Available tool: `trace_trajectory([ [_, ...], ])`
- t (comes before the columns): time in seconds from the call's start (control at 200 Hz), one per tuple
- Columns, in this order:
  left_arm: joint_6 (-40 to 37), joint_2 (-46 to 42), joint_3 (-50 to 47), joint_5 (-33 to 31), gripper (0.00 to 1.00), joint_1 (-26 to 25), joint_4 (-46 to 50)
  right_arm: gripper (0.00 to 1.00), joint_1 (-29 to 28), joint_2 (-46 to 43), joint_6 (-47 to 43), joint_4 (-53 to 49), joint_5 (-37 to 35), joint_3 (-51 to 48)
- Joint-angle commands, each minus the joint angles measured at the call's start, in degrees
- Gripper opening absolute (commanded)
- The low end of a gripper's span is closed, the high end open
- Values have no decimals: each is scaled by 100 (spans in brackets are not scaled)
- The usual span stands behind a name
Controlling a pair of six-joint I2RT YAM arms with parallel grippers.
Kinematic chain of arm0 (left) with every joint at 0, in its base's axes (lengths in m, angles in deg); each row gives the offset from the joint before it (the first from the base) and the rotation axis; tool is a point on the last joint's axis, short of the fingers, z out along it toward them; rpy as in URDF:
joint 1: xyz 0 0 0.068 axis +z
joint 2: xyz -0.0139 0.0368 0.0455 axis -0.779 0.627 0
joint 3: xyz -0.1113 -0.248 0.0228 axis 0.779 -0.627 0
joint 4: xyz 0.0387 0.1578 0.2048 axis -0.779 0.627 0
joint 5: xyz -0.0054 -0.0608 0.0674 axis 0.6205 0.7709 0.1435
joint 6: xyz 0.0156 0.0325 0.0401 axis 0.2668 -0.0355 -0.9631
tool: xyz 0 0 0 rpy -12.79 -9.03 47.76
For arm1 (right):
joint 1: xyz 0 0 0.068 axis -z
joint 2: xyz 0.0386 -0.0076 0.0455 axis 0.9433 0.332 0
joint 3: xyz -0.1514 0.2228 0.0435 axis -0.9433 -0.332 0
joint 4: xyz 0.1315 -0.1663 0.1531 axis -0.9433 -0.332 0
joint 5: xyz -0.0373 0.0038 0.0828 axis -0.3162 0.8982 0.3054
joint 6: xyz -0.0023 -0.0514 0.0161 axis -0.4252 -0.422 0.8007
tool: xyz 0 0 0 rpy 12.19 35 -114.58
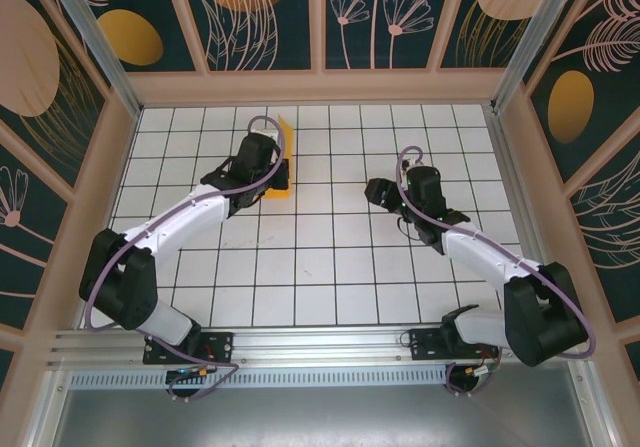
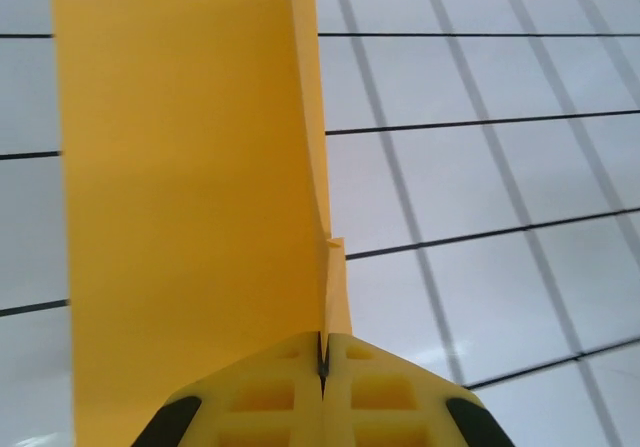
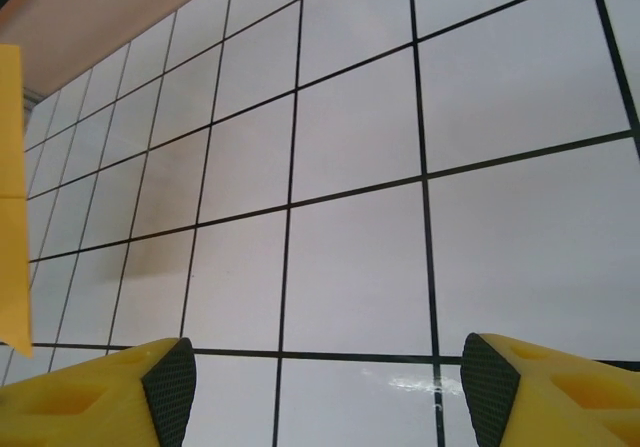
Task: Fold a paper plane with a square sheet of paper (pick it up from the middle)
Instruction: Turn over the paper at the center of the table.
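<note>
White gridded tabletop (image 1: 330,267) from above: paper (image 1: 285,132) stands near the far edge, left of centre, in the left jaws; right jaws well apart. Left wrist: jaws shut on its crease. Right wrist: jaws wide, empty. Mid-fold, I judge; next, press the raised flap flat.
</note>
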Motion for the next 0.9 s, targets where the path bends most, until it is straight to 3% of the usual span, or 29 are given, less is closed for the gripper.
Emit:
trace_trajectory([
  [0.0, -382, 285, 310, -1505, 0, -117, 1011, 73, 61, -178, 126, -74, -326, -115],
  [0.18, -313, 973, 727, -2645, 1, -344, 1464, 73, 174, -329, 237, -153, -479, -212],
  [0.48, -193, 2441, 1366, -3858, 1, -964, 1911, 73, 444, -626, 477, -307, -646, -381],
  [0.896, -7, 3282, 1786, -3026, 3, -1657, 1622, 73, 711, -726, 674, -442, -651, -460],
])
